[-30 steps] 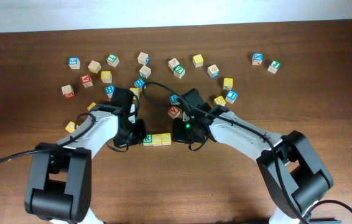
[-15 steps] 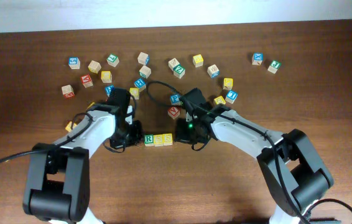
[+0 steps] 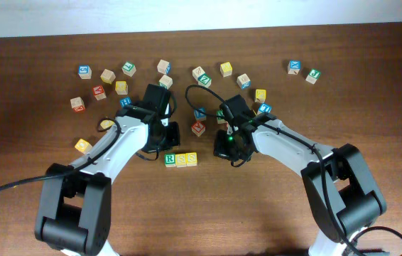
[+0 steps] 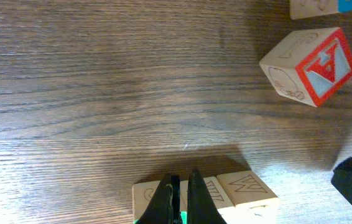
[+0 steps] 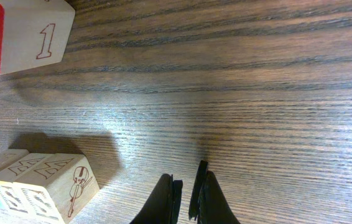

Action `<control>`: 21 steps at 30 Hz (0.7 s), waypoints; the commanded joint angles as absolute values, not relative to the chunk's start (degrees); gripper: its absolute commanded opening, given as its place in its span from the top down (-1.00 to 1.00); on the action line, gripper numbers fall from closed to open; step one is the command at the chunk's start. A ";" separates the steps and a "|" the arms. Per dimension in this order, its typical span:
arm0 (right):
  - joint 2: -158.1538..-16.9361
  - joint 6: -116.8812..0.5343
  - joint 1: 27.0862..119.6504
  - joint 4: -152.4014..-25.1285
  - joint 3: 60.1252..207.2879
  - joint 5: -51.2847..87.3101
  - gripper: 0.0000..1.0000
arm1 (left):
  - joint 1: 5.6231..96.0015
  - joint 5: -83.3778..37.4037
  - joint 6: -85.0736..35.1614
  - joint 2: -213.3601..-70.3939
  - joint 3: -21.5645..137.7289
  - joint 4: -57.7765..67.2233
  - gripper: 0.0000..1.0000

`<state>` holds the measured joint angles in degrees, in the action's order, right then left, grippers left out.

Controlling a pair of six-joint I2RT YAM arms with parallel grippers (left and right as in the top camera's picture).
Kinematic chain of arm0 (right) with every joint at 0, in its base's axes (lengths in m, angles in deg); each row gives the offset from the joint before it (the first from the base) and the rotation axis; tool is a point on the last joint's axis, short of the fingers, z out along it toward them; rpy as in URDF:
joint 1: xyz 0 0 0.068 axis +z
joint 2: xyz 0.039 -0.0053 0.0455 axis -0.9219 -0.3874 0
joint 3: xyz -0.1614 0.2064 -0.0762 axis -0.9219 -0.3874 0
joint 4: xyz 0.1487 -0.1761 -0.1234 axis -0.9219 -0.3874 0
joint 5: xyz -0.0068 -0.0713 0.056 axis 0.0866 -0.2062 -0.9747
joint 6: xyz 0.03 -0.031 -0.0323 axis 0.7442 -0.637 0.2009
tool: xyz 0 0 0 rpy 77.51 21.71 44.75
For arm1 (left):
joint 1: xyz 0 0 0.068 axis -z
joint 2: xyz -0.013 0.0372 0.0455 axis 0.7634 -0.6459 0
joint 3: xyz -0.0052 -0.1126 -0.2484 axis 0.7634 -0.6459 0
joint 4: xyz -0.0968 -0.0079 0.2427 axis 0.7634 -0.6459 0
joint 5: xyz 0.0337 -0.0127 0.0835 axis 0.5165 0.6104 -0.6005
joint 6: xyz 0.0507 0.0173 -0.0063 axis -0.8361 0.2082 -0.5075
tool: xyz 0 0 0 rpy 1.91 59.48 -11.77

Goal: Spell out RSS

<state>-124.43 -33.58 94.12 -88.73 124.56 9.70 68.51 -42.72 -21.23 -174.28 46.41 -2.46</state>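
Row: the three blocks [image 3: 180, 160] lie side by side and touching, in the near-middle of the table [image 3: 293, 213]. From overhead we read green R, then two yellow S faces.
Placement: we judge the row is set apart from the loose blocks [image 3: 121, 87] so the word reads alone, left to right.
Left gripper: the left gripper [image 4: 183, 177] hangs just beyond the R end of the row. Its jaws are drawn almost together with only a thin slit between them, and nothing is in them.
Right gripper: the right gripper [image 5: 187, 186] is over bare wood, off the S end and apart from the row. Its jaws show a narrow gap and hold nothing.
Reason for pose: with both tools off the blocks and nothing gripped, we judge the spelling is complete or near it.
Neighbour: the red block [image 3: 198, 128] sits near the row on its far side without touching it. We see no need to move it.
Cut off: the left wrist view clips the row at the bottom edge, and the fingers cover part of it. The right wrist view shows side faces and the coloured letter faces.
Unclear: most letters on the loose blocks are too small to read. We cannot confirm that the block marked 1 in the right wrist view is the red one.
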 commanded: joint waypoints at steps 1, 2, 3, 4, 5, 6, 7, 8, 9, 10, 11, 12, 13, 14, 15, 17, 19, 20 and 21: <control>-124.87 -34.35 93.77 -88.78 125.37 10.18 0.92 | 68.64 -44.43 -19.87 -175.11 45.62 -3.18 1.00; -124.87 -34.35 93.77 -88.78 125.37 10.18 0.92 | 68.64 -44.41 -19.87 -175.55 45.62 -4.40 1.00; -124.87 -34.33 93.77 -88.75 125.37 10.18 0.92 | 68.64 -44.41 -19.90 -175.68 45.62 -4.88 1.00; -124.87 -34.35 93.77 -88.78 125.37 10.18 0.92 | 68.64 -44.36 -19.90 -175.70 45.58 -5.06 1.00; -124.87 -34.35 93.77 -88.78 125.37 10.18 0.92 | 68.64 -43.97 -19.87 -175.72 45.58 -5.21 1.00; -124.87 -34.33 93.77 -88.78 125.37 10.18 0.92 | 68.64 -43.49 -19.90 -175.74 45.58 -5.56 1.00; -124.87 -34.33 93.77 -88.75 125.37 10.18 0.92 | 68.72 -42.92 -19.90 -175.77 45.56 -5.98 1.00; -124.87 -34.33 93.77 -88.75 125.37 10.20 0.92 | 68.90 -42.92 -19.90 -175.77 45.51 -6.00 1.00; -124.87 -34.35 93.77 -88.78 125.37 10.18 0.92 | 69.51 -42.92 -19.90 -175.77 45.51 -6.00 1.00; -124.87 -34.35 93.77 -88.78 125.37 10.18 0.92 | 69.73 -42.90 -19.90 -175.77 45.51 -6.02 1.00; -124.87 -34.35 93.77 -88.78 125.37 10.18 0.92 | 69.86 -42.92 -19.90 -175.77 45.51 -6.17 1.00; -124.87 -34.35 93.77 -88.75 125.37 10.18 0.92 | 69.86 -42.92 -19.90 -175.77 45.51 -6.37 1.00; -124.87 -34.35 93.77 -88.78 125.37 10.18 0.92 | 69.86 -42.92 -19.90 -175.77 45.51 -6.57 1.00; -124.87 -34.35 93.77 -88.75 125.37 10.18 0.92 | 69.86 -42.92 -19.90 -175.77 45.51 -6.81 1.00; -124.87 -34.33 93.77 -88.75 125.37 10.20 0.92 | 69.86 -42.92 -19.90 -175.77 45.51 -6.87 1.00; -124.87 -34.35 93.77 -88.78 125.37 10.18 0.92 | 69.86 -42.94 -19.90 -175.77 45.51 -6.83 1.00; -124.87 -34.33 93.77 -88.75 125.37 10.18 0.92 | 69.86 -42.99 -19.90 -175.77 45.51 -6.43 1.00; -124.87 -34.33 93.77 -88.75 125.37 10.09 0.92 | 69.84 -42.99 -19.92 -175.77 45.54 -5.56 1.00; -124.87 -34.33 93.88 -88.75 125.37 9.94 0.92 | 69.47 -43.10 -19.92 -175.74 46.32 -4.86 1.00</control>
<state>-124.43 -33.74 94.12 -88.75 124.56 9.70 69.69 -43.53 -20.81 -174.94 46.13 -6.04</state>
